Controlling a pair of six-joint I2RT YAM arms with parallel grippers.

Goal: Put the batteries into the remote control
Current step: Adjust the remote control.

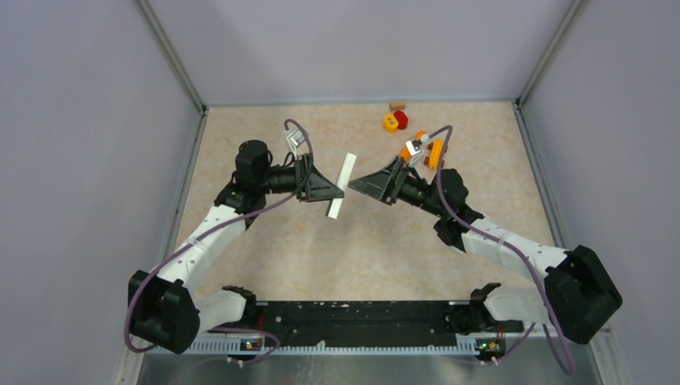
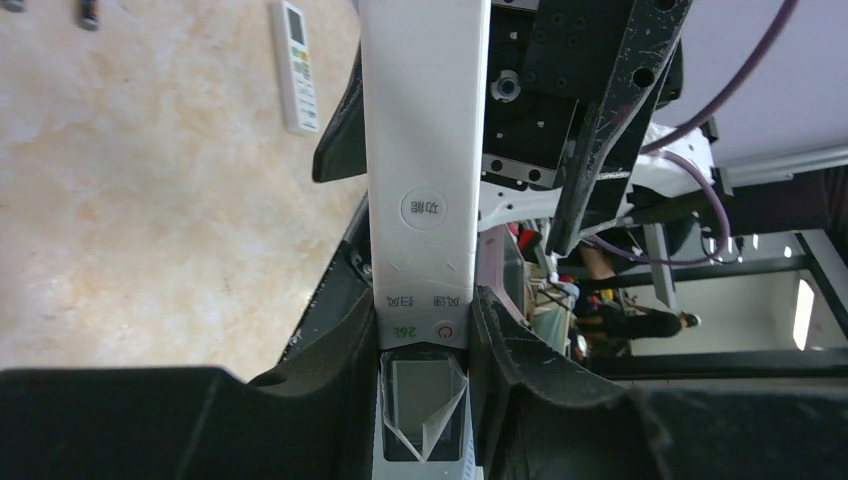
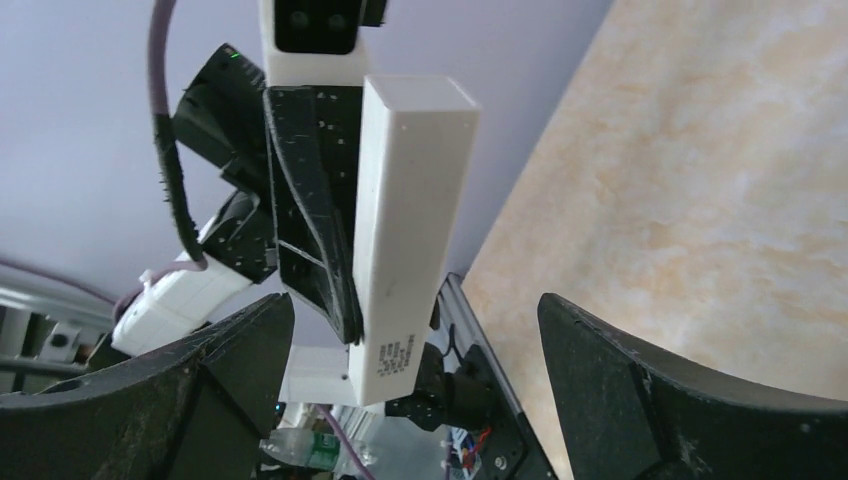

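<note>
Remote control [image 2: 420, 150] first: the slim white bar is pinched between the two black fingers [image 2: 505, 340] of the left gripper [image 2: 420, 300]. They press on its long edges near the end with the small display window, and the longer part of the bar runs out past the grip. It is carried in the air, clear of the table [image 2: 150, 220], and in the top view it lies crosswise to the left gripper's reach.

Just beyond it, facing the left gripper tip to tip, is the right gripper [image 3: 412, 300]. Its jaws are spread wide with nothing between them, and from its own camera the bar stands ahead of the gap, touched by neither finger.

Farther off, on the table past the left gripper's fingertips, a second white remote [image 2: 296, 65], shorter and wider with a button face, lies flat. Beyond that, at the edge of the left wrist view, lie the batteries [image 2: 88, 12], two small dark cylinders well apart from both grippers.

Behind the right gripper, beside its arm, lies an orange carrot toy [image 1: 435, 152]. Past that are an orange and red toy [image 1: 395, 121] and a brown block [image 1: 396, 104]
</note>
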